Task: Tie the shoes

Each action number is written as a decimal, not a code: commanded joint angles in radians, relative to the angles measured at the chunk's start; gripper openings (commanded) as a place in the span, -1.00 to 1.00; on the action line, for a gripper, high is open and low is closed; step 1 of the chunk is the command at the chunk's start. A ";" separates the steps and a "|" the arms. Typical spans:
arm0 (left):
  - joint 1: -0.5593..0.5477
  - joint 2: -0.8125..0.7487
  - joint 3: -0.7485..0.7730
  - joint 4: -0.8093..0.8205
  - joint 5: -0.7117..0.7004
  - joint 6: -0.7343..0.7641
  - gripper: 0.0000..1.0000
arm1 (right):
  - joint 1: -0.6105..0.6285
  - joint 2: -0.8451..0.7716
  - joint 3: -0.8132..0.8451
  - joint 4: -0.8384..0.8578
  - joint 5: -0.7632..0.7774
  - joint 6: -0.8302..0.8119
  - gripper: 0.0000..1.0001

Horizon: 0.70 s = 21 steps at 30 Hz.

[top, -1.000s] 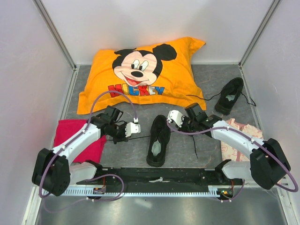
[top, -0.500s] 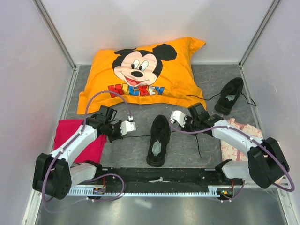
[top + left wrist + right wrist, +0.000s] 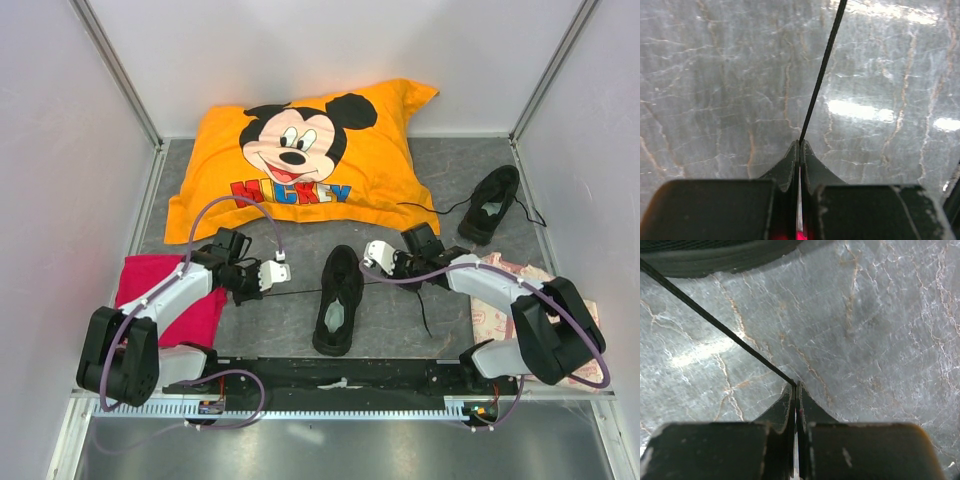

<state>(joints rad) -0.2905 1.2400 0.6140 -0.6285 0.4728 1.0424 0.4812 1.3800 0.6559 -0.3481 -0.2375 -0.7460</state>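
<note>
lying between left claw (image 3: 800,143) and right claw (image 3: 795,385), black shoe (image 3: 338,300), each claw pinched on a taut lace (image 3: 822,70)

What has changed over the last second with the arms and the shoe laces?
The left gripper, shut on one lace end, drew leftward away from the middle shoe, tautening it. The right gripper, shut on the other lace end, edged slightly rightward. Nothing was grabbed or released. The far shoe and pillow stayed put, the middle shoe too.
</note>
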 commanded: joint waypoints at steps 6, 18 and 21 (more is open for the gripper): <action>0.021 -0.004 -0.008 0.006 -0.040 0.036 -0.97 | -0.062 0.042 0.034 -0.054 0.018 0.002 -1.00; -0.167 0.122 0.073 0.138 -0.017 -0.254 -0.89 | -0.043 0.093 0.168 -0.164 -0.163 0.092 -0.72; -0.167 0.164 0.096 0.153 -0.023 -0.280 -0.55 | -0.044 0.079 0.174 -0.184 -0.183 0.089 -0.26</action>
<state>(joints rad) -0.4526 1.3609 0.6594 -0.5396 0.4679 0.8684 0.4412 1.4662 0.7910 -0.4744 -0.3698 -0.6636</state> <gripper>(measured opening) 0.135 0.200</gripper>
